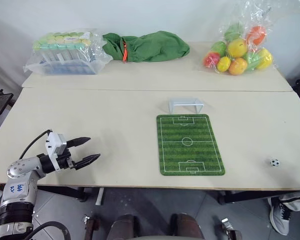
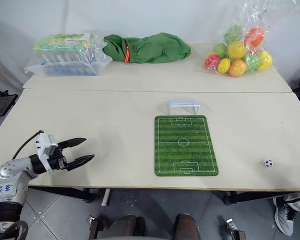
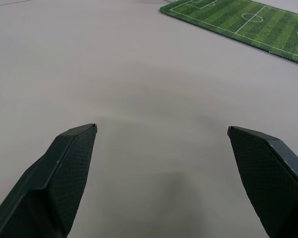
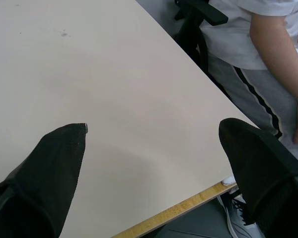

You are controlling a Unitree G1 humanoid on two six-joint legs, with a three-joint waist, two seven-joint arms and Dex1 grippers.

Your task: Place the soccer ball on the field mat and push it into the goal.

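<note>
Head view: field mat [image 1: 190, 144] lay at table [image 1: 115, 125] centre, goal [image 1: 186, 105] just beyond at 12 o'clock, soccer ball [image 1: 274, 162] well apart at 4 o'clock; left gripper [image 1: 90, 150] at 8 o'clock.
Left wrist view: fingers [image 3: 54, 183] spread wide, empty.
Right wrist view: right gripper [image 4: 154, 148] splayed wide, empty, over the table edge; seated person [image 4: 258, 59] beyond.

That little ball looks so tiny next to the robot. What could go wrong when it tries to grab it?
The soccer ball sits near the table's front edge; a clumsy touch could roll it off. It is far smaller than the right gripper's wide fingers, so it may slip out. The goal looks light and might get knocked.
</note>
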